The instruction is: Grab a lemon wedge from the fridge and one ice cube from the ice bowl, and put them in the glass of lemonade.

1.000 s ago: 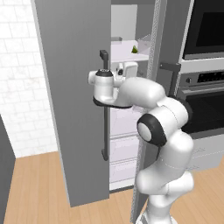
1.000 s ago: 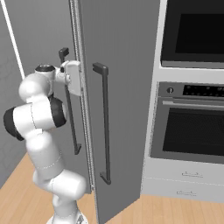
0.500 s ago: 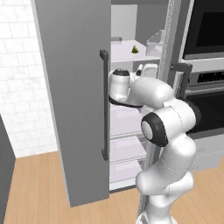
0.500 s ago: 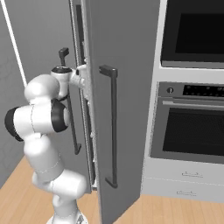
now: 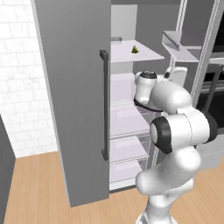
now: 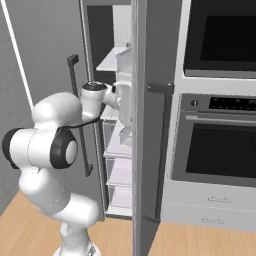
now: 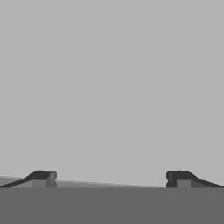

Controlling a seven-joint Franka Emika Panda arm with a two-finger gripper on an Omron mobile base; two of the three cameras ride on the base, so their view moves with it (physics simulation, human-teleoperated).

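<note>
The right-hand door of the tall grey two-door fridge [image 5: 74, 87] now stands swung well out, where a second ago it was only partly ajar, and the white arm has folded in closer to the cabinet between the two doors. That opens a clear look at the white shelves: the tiny yellow-green lemon wedge [image 5: 134, 50] sits upright on the upper white shelf [image 5: 127, 54], at about 11 o'clock from the arm's wrist in the left base view, well apart from it and above it.

The two-finger gripper [image 7: 111, 177] has its jaws wide apart and holds nothing; in the hand view its dark fingertips [image 7: 43, 177] face a plain grey surface, probably the inner face of a door or a wall of the fridge, though I cannot tell which.

As a judgement, the door-opening step looks still under way and the reach for the wedge has not yet begun. The hand must then rise and turn toward the upper shelf, and the small wedge will need a careful, centred pinch.
</note>
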